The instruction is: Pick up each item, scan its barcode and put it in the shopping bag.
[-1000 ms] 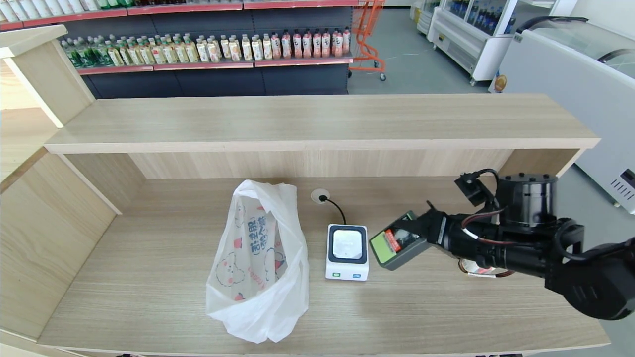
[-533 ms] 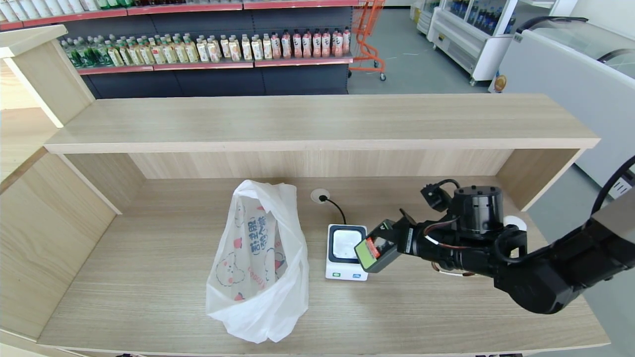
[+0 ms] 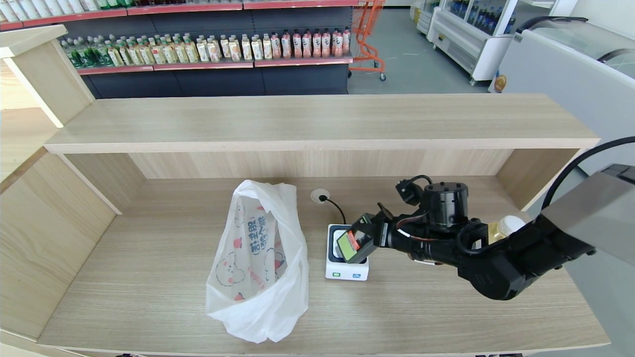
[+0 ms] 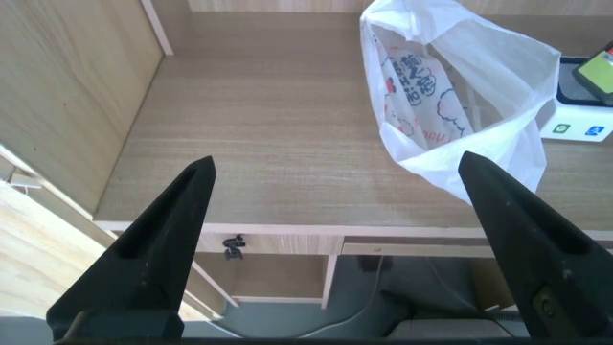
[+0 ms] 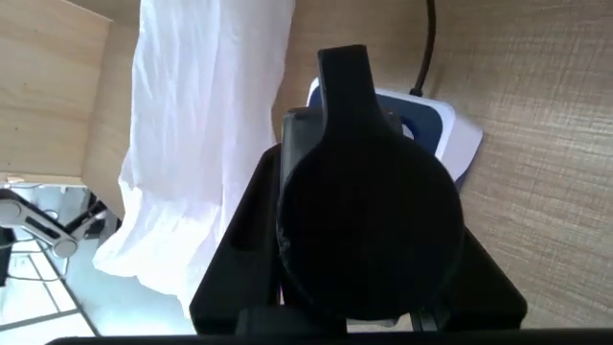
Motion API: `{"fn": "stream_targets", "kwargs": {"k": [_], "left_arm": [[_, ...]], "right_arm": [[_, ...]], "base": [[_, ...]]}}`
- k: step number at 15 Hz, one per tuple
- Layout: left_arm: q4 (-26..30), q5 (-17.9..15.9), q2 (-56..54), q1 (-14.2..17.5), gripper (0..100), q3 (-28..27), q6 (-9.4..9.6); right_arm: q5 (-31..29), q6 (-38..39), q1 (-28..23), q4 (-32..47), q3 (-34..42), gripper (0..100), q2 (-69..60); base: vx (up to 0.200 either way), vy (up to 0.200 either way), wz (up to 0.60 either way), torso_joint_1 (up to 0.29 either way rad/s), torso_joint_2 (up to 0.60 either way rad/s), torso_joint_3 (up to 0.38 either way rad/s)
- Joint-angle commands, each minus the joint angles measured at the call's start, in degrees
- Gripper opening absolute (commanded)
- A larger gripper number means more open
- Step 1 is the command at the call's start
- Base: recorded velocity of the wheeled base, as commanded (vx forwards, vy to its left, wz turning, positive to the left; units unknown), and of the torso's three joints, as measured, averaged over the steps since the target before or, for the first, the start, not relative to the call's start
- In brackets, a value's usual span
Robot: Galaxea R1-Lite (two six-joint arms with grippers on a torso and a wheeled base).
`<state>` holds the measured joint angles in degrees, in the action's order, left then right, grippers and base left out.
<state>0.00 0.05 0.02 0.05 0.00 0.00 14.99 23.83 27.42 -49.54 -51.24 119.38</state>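
Observation:
My right gripper is shut on a dark grey box with a green and red label, held just above the white barcode scanner. In the right wrist view the box hides most of the scanner. The white shopping bag stands open to the scanner's left and has print on it. My left gripper hangs open and holds nothing, off the counter's front edge, with the bag beyond it.
A black cable runs from the scanner to a grommet at the back. A white-capped item stands behind my right arm. A raised shelf spans the back, and a side wall closes the left.
My right arm has carried the box leftwards, from right of the scanner to directly above it. The bag and scanner have not moved.

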Motion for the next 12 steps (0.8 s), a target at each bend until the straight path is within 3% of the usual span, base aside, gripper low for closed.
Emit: {"fn": "stream_targets", "kwargs": {"k": [1,6,9,11,12], "left_arm": [[0.0,0.0,0.0,0.0,100,0.0,0.00],[0.0,0.0,0.0,0.0,100,0.0,0.00],[0.0,0.0,0.0,0.0,100,0.0,0.00],[0.0,0.0,0.0,0.0,100,0.0,0.00],[0.0,0.0,0.0,0.0,100,0.0,0.00]], "right_arm": [[-0.1,-0.5,0.0,0.1,-0.4,0,1.3],[0.1,0.2,0.4,0.0,-0.4,0,-1.6],[0.2,13.6,-1.2,2.3,1.9,0,-15.6],[0.2,9.3,-1.8,9.4,7.3,0,-27.2],[0.2,1.2,-2.2,10.6,11.0,0,-30.6]], "base": [[0.000,0.000,0.00,0.000,0.00,0.000],[0.000,0.000,0.00,0.000,0.00,0.000],[0.000,0.000,0.00,0.000,0.00,0.000],[0.000,0.000,0.00,0.000,0.00,0.000],[0.000,0.000,0.00,0.000,0.00,0.000]]}}
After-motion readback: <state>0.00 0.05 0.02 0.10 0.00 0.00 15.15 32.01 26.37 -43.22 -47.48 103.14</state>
